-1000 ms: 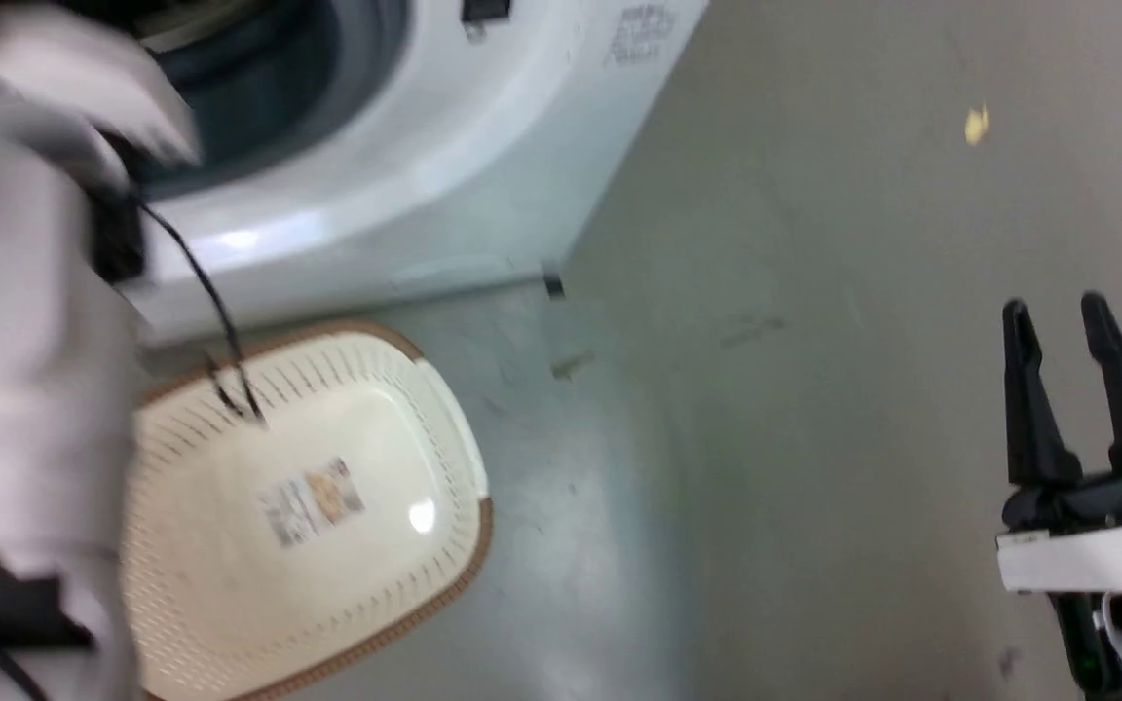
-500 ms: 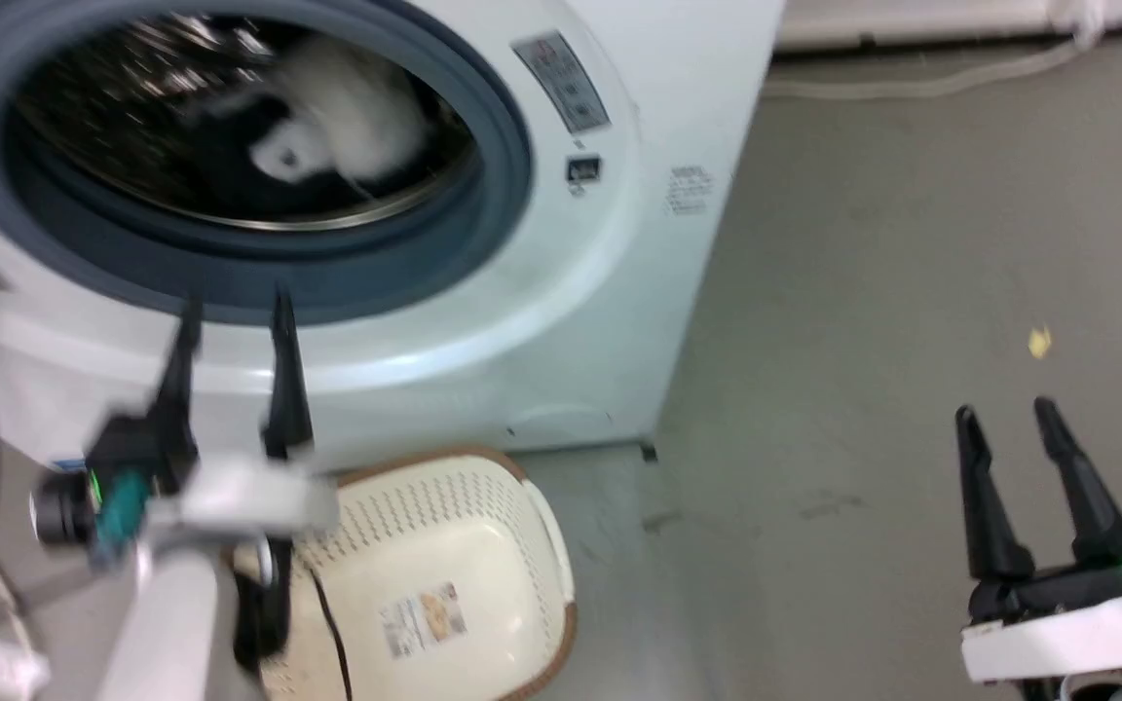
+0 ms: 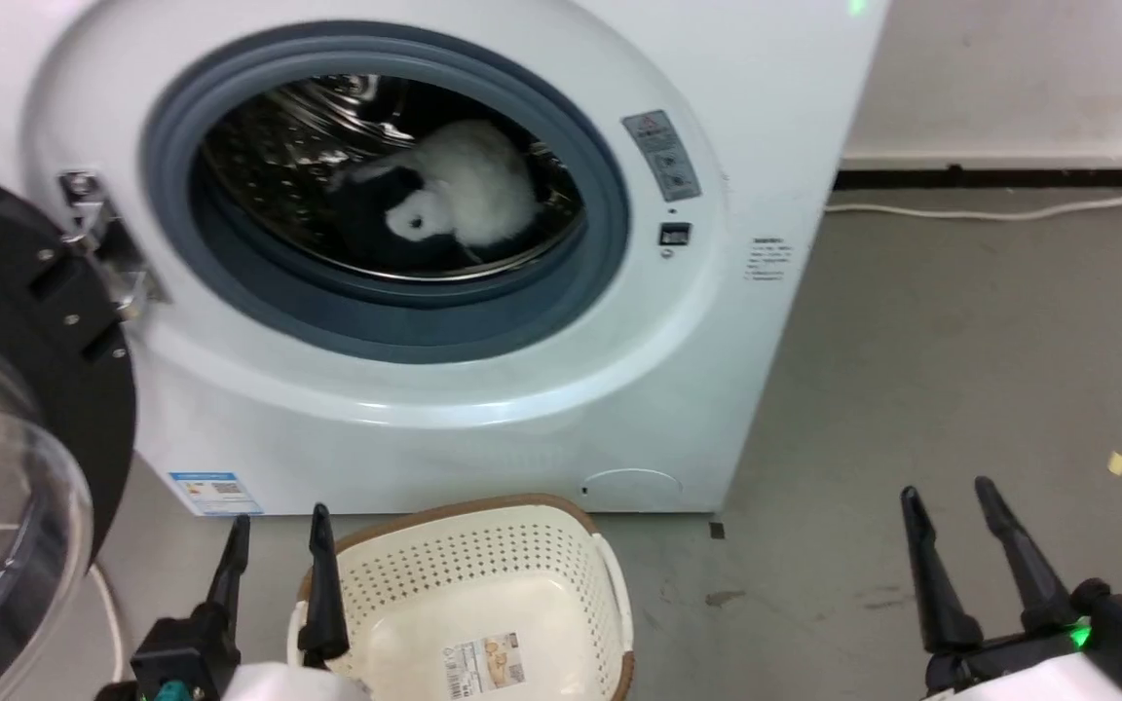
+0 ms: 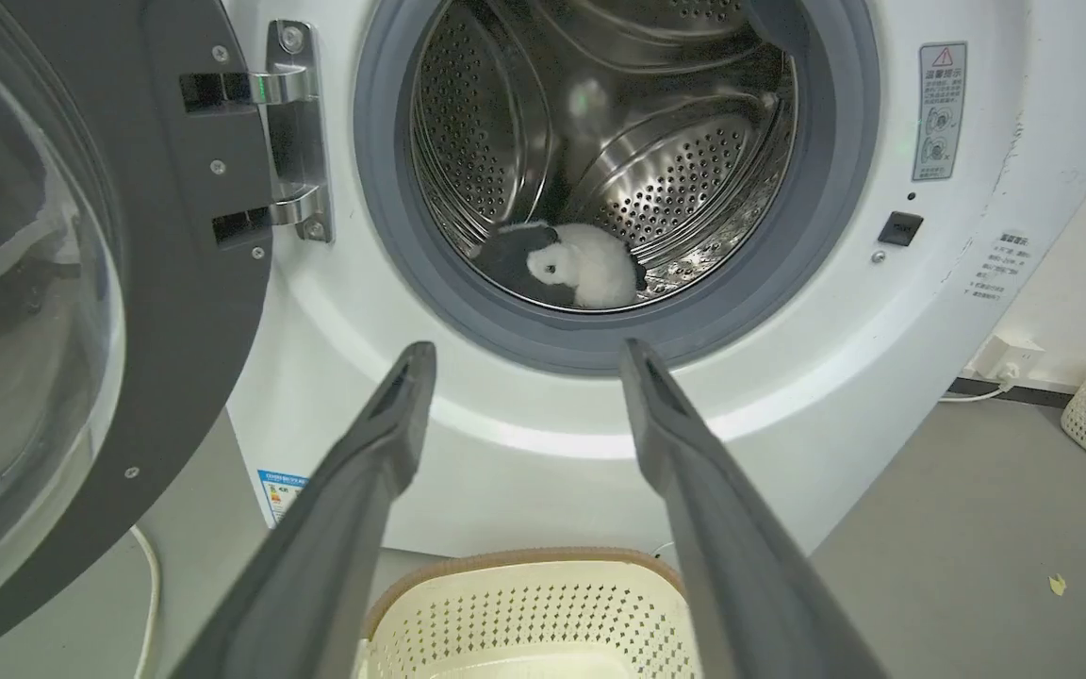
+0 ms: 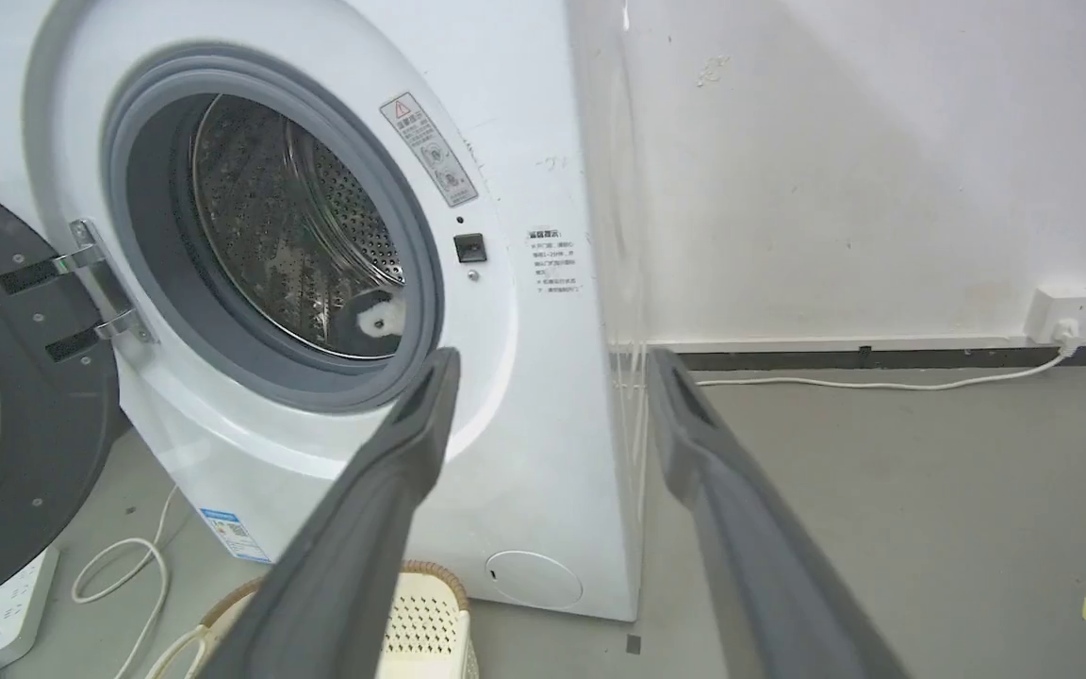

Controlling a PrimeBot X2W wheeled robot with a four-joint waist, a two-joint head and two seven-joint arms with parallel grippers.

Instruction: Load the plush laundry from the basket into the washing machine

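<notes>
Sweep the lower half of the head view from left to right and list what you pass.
Washing machine's open door → left pincer, open → basket → right pincer, open → yellow scrap on the floor.

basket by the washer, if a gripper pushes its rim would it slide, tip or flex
Probably slides rather than tips: the basket looks low and wide, resting on a smooth grey floor. Likely light, since what shows of it holds just a paper label. Its thin perforated plastic wall may flex somewhat under a push.
</notes>
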